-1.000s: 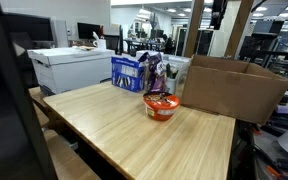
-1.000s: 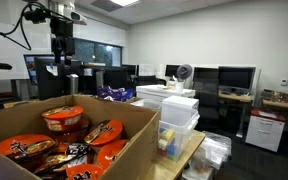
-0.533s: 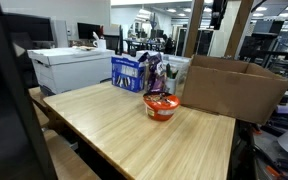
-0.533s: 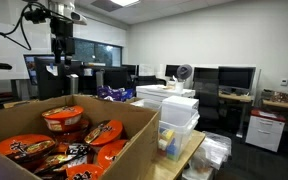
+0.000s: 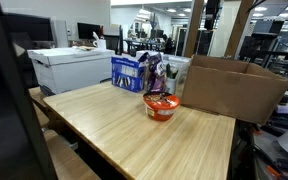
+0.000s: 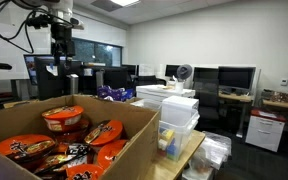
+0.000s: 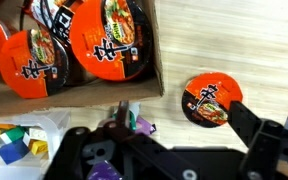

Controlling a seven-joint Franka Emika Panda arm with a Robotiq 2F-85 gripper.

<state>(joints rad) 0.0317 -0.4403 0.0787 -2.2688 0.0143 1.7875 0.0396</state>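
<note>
1. Hovering high over the open brown cardboard box [image 5: 234, 88]: black Robotiq gripper [image 6: 62, 47], jaws spread wide, empty.
2. Sitting alone on pale wooden table [image 5: 104, 135], just left of box: round orange noodle bowl [image 5: 161, 106].
3. Packed inside box: more orange bowls [image 6: 64, 122]; nothing grasped yet.

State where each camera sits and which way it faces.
Exterior view: at the table edge, facing across it to the lone bowl and box; arm at top.
Exterior view: behind the box, facing over its bowls to the monitors; arm, claw show.
Wrist view: above, facing down; open claw shows.
All share the box.
</note>
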